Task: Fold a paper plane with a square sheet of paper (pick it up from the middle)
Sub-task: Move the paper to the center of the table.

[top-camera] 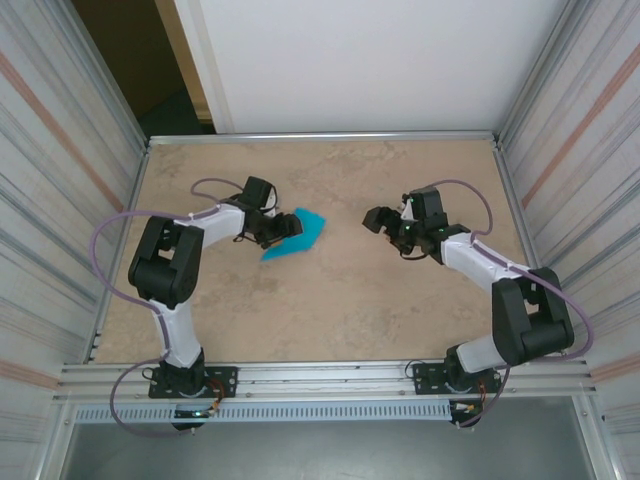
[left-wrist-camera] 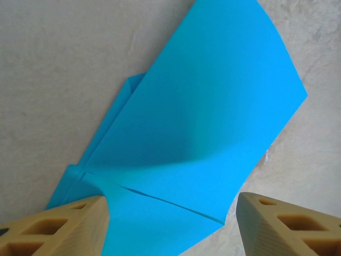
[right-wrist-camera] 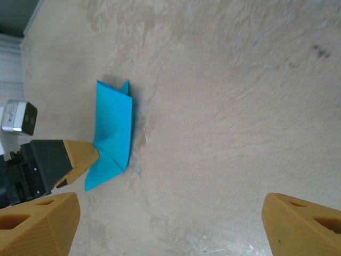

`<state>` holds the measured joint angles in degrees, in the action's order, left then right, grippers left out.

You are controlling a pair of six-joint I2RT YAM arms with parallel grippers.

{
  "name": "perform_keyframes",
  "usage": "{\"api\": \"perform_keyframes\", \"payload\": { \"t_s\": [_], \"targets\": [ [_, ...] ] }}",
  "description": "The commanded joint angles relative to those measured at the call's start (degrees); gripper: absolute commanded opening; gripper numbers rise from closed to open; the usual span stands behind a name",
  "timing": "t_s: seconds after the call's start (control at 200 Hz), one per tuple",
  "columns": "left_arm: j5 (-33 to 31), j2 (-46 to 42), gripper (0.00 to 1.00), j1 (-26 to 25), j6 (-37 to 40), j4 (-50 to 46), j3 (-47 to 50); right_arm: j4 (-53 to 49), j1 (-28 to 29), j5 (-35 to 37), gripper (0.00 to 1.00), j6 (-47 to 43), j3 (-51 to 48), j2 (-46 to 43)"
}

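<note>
Top external view: the left arm reaches across the beige desk (top-camera: pixel 330 310) toward its middle, and the left pincer (top-camera: pixel 278 228) sits at the near-left end of a teal paper sheet (top-camera: pixel 303 228). The sheet is partly folded and lies left of the desk's centre, with its pointed end toward the left arm. The right pincer (top-camera: pixel 378 220) hovers well apart from the sheet, to its right, with bare desk between them.

In the left wrist view the left pincer (left-wrist-camera: pixel 170 210) is spread. Its tan fingers (left-wrist-camera: pixel 74 224) stand apart at the bottom edge, and the teal paper sheet (left-wrist-camera: pixel 202 122) runs up and away between them. One finger overlaps the sheet's layered lower-left edge, while the other stands just beside its near corner, over bare desk. The top layer bows upward and throws a soft shadow, and a crease crosses its near end.

In the right wrist view the right pincer (right-wrist-camera: pixel 170 201) is spread wide over bare desk. Farther off lies the teal paper sheet (right-wrist-camera: pixel 114 128), with a tan finger of the left pincer (right-wrist-camera: pixel 80 154) touching its near edge.
</note>
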<state>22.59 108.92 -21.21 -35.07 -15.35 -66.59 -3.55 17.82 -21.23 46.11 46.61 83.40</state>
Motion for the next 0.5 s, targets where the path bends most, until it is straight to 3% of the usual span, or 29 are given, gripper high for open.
{"api": "perform_keyframes", "payload": {
  "t_s": [0.0,0.276,0.496],
  "targets": [
    [3.8,-0.7,0.65,-1.8,-3.7,-0.2,2.9,1.8,1.9,-1.3,0.86,3.3,1.6,1.6],
    [5.0,-4.0,0.61,-9.1,-13.1,5.4,8.8,6.0,5.7,-1.8,0.81,11.4,-2.8,3.1],
    [3.6,-4.4,0.54,-9.3,-17.5,8.7,10.6,9.8,10.4,-2.5,0.69,18.8,-5.5,5.0]
  ]
}}
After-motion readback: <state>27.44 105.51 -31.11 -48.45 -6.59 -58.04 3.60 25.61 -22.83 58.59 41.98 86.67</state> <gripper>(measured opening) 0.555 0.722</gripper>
